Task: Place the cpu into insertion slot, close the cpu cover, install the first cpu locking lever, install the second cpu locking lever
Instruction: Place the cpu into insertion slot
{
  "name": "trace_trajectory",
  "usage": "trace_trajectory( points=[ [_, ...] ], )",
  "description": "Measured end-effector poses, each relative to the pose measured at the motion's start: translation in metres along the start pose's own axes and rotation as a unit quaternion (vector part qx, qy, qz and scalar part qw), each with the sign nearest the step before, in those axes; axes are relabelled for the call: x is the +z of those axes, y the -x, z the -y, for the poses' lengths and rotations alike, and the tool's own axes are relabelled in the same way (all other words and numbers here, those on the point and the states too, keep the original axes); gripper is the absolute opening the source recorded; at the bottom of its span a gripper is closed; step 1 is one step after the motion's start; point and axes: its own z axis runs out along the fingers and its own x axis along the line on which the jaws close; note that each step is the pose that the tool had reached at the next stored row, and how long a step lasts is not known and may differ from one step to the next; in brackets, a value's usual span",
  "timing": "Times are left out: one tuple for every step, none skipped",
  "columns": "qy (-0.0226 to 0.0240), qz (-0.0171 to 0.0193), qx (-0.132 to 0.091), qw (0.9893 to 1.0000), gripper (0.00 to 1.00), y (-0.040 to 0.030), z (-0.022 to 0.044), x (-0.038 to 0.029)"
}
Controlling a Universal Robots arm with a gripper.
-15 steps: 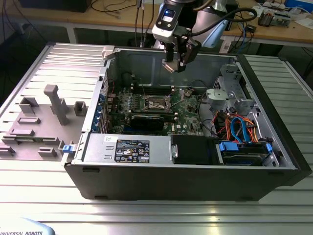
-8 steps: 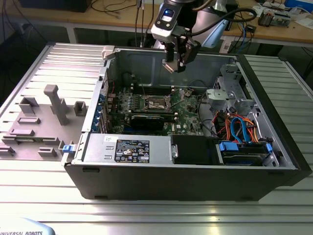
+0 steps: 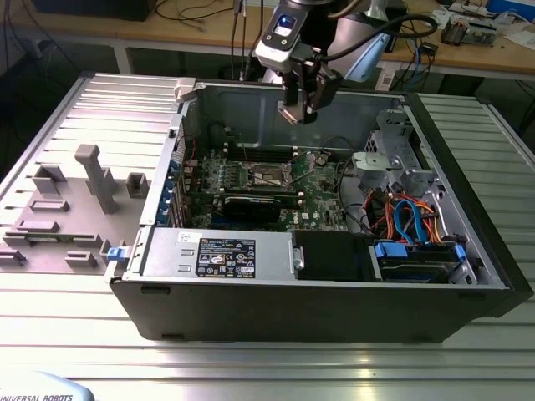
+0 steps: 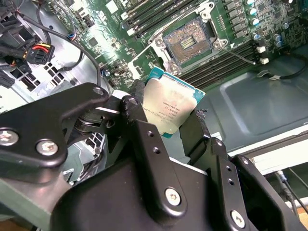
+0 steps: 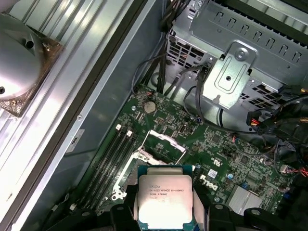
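Hovering over the open computer case [image 3: 334, 309], the pincer [image 3: 299, 113] is clamped on the cpu [image 4: 171, 108], with one black finger [image 4: 139, 103] on each of two opposite edges, so the chip is pinched and up in the air, well clear of the board. In both wrist views you see its dull silver top facing the camera, teal edge around it [image 5: 164, 199]. The insertion slot [image 3: 267, 174] sits at roughly 6 o'clock from the pincer in the exterior view, down on the green motherboard [image 3: 322, 200], and it's bare: the second wrist view shows its dark centre with the contact field exposed [image 4: 192, 43]. The cpu cover [image 5: 166, 141] looks flipped up off the socket in the first wrist view, silver frame standing at an angle just past the chip. A thin locking lever [image 4: 238, 54] sticks out from the socket's edge across the memory slots [image 4: 226, 65], not latched as far as I can tell. From the slot, a black card [image 3: 251, 207] lies at 6 o'clock and a bundle of blue and orange cables [image 3: 410, 221] at about 4 o'clock. The case rests on a ribbed metal counter [image 3: 251, 368], with grey fixture blocks [image 3: 96, 175] at 9 o'clock from it.
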Motion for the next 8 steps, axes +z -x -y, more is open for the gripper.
trace_trajectory(
  points=[
    [0.0002,0.0009,0.010,1.0000,0.54,0.0000,0.0000,0.0001],
    [0.0004,0.0019,0.022,0.9997,0.54,0.0000,0.0000,0.0002],
    [0.0005,0.0028,0.033,0.9995,0.54,0.0000,0.0000,0.0003],
    [0.0008,0.0041,0.048,0.9988,0.54,0.0000,0.0000,0.0004],
    [0.0008,0.0044,0.051,0.9987,0.54,0.0000,0.0000,0.0004],
    [0.0008,0.0046,0.054,0.9985,0.54,0.0000,0.0000,0.0004],
    [0.0009,0.0049,0.058,0.9983,0.54,0.0000,0.0000,0.0005],
    [0.0010,0.0051,0.060,0.9982,0.54,0.0000,0.0000,0.0005]
  ],
)
